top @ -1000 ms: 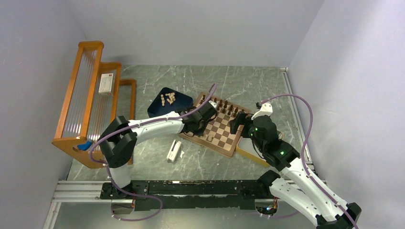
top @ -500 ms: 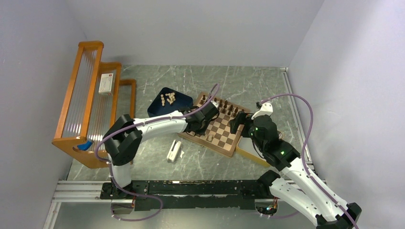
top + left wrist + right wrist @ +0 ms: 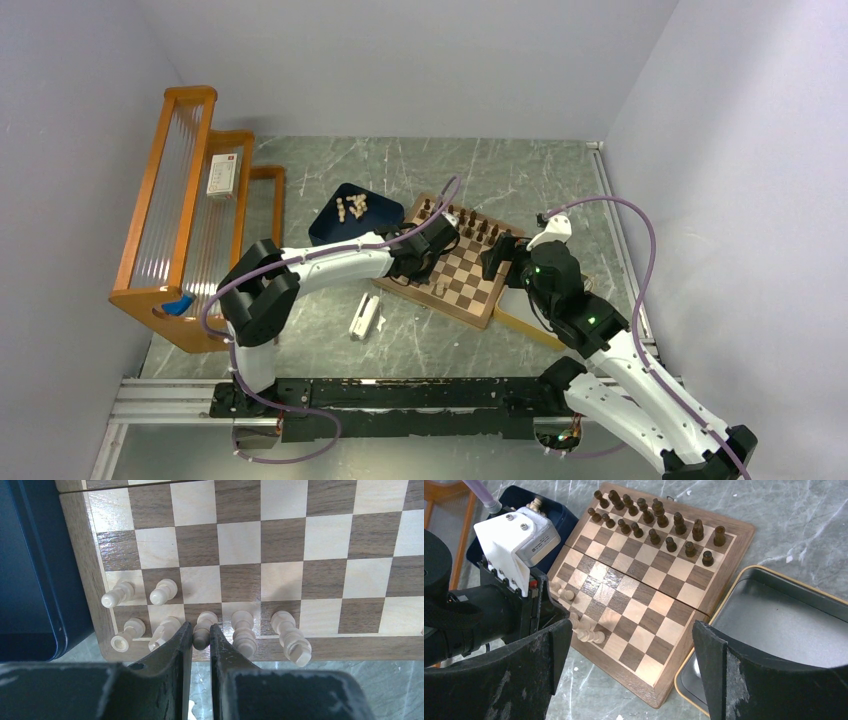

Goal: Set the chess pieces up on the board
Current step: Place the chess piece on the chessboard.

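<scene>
Sixteen dark pieces and seven pale pieces stand on one board.

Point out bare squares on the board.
Bare: the board's middle rows, between dark pieces and pale pieces, plus the pale end's squares away from the blue tray. Crowded: the two dark rows and the pale corner by that tray.

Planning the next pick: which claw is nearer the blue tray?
Left. Left claw grips a pale piece at the board edge beside the tray; right claw hangs open over the board's opposite edge.
</scene>
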